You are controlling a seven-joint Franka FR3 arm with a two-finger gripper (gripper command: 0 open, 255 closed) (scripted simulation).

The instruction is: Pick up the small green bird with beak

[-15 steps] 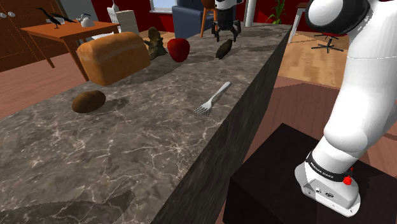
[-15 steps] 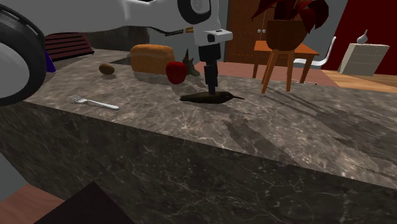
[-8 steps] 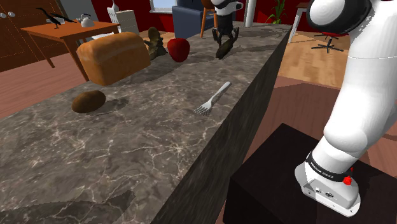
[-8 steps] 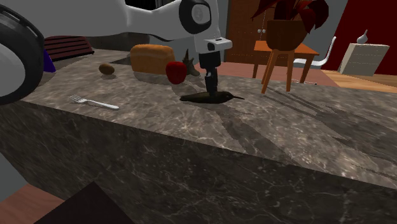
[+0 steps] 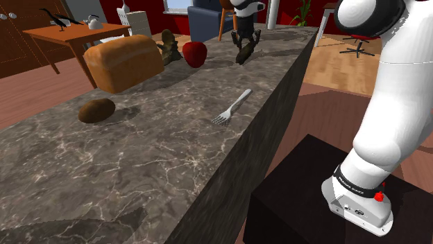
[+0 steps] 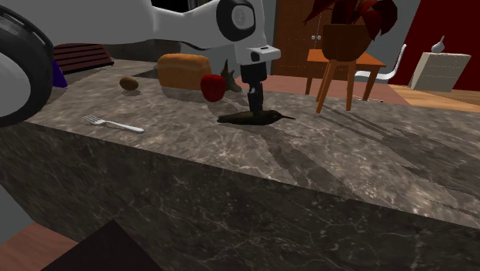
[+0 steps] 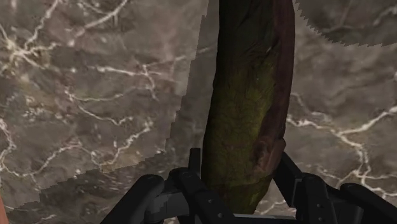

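The arm (image 5: pixel 392 104) is made of thick, rounded white links with dark rings at the joints; one such ring (image 6: pixel 237 14) shows as a black circle with a pale centre. At the foot of the arm a black band (image 5: pixel 357 181) carries small white lettering, a little red button (image 5: pixel 379 196) sits just beside it, and under them is a pale grey flange (image 5: pixel 355 211) with tiny dark screw holes, on the black box stand (image 5: pixel 295 197). The gripper (image 6: pixel 255 104) is black all over below a white square block (image 6: pixel 260 55), and its two fingers (image 7: pixel 191 191) are angular and matte.
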